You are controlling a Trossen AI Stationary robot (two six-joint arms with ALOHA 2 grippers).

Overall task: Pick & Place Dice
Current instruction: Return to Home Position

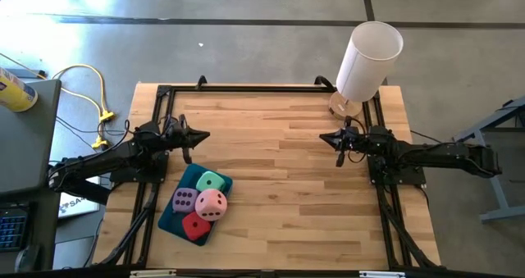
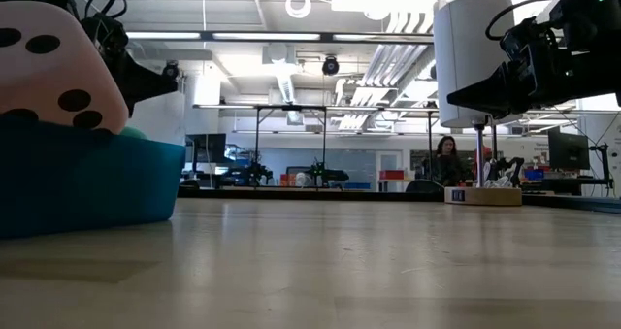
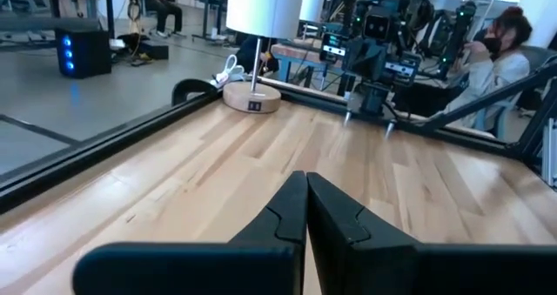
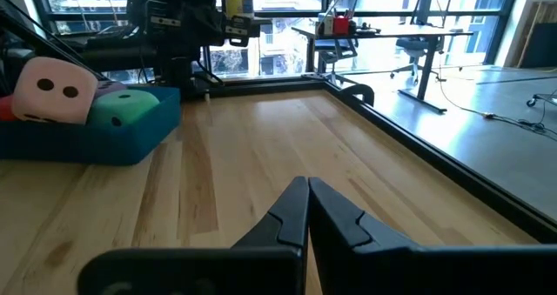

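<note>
Several dice lie in a flat teal tray (image 1: 168,221) near the table's left front: a mint green die (image 1: 211,182), a lilac die (image 1: 183,200), a red die (image 1: 195,226), and a pale pink die (image 1: 212,204) resting on top of the others. The pink die (image 4: 54,90) and the green die (image 4: 130,110) also show in the right wrist view. My left gripper (image 1: 205,135) hangs shut above the table's left side, just beyond the tray's far end. My right gripper (image 1: 325,137) hangs shut at the right side. Both point level toward the table's middle and hold nothing.
A lamp with a white cylindrical shade (image 1: 369,61) on a round wooden base (image 3: 251,97) stands at the far right corner. A black frame (image 1: 262,87) runs along the table's edges. Bare wood lies between the grippers. A person (image 3: 500,64) sits beyond the table.
</note>
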